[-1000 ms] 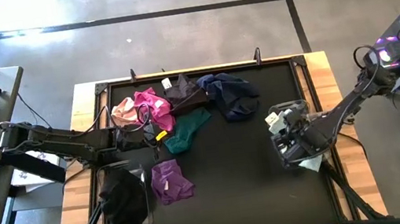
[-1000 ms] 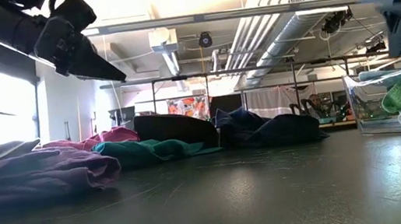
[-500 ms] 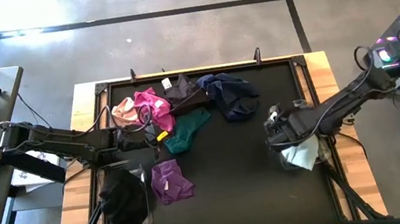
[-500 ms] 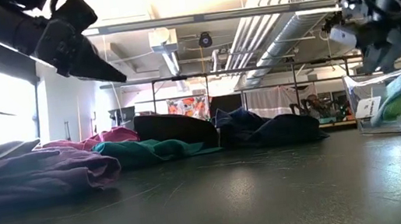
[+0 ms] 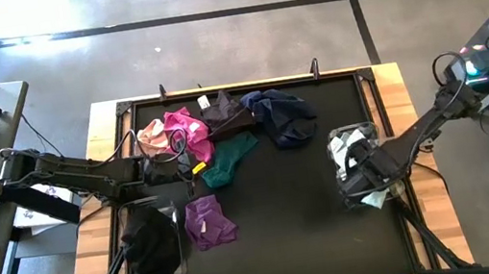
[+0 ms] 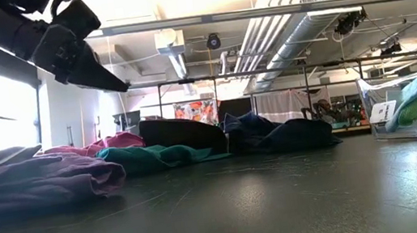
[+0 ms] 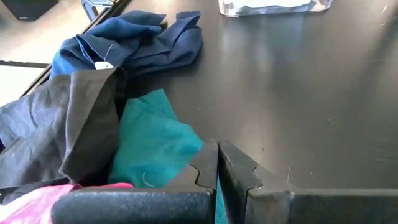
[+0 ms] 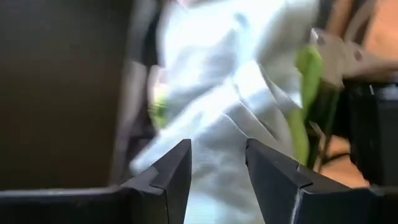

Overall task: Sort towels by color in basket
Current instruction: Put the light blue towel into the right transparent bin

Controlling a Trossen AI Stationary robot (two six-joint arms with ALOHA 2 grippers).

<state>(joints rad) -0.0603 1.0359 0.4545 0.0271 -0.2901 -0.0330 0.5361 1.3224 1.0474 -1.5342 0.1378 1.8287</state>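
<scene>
Loose towels lie heaped at the table's far left: pink (image 5: 152,133), magenta (image 5: 187,131), black (image 5: 224,111), navy (image 5: 280,114) and teal (image 5: 228,159). A purple towel (image 5: 209,222) lies apart, nearer the front. My left gripper (image 7: 217,167) hovers shut just short of the teal towel (image 7: 149,143), touching nothing. My right gripper (image 8: 217,168) is open and points down over the clear basket (image 5: 367,177) at the right. That basket holds white (image 8: 236,93) and lime (image 8: 308,81) towels. Nothing is between the right gripper's fingers.
A second clear basket (image 5: 152,243) with dark towels stands at the near left, beside the left arm. The black mat (image 5: 306,225) lies bare between the purple towel and the right basket. Clamps (image 5: 315,68) stand on the table's far edge.
My right gripper has swung out toward the table's middle and back over the right basket. It has tipped to point more steeply down and has risen well above the rim. The towels in the pile have not moved.
</scene>
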